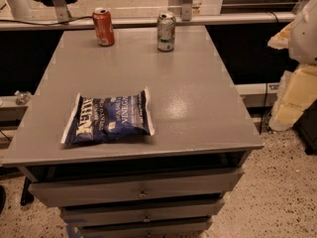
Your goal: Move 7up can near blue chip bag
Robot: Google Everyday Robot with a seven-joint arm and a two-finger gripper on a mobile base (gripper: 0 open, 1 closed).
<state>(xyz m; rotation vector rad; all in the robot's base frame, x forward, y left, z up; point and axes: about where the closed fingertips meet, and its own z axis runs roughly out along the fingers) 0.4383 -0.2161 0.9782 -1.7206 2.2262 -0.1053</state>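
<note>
The 7up can (166, 31), green and white with a silver top, stands upright at the back of the grey table (198, 108), right of centre. The blue chip bag (109, 116), dark navy with white lettering and white crimped ends, lies flat near the table's front left. The can and the bag are well apart. My gripper is in view, open. Its pale yellow fingers and a white rounded part (306, 31), perhaps of my arm, show at the right edge, off the table.
A red-orange can (103, 27) stands upright at the back left of the table. The table has several drawers (138, 190) below its front edge. The pale yellow fingers of my gripper are to the right. A rail (237, 19) runs behind the table.
</note>
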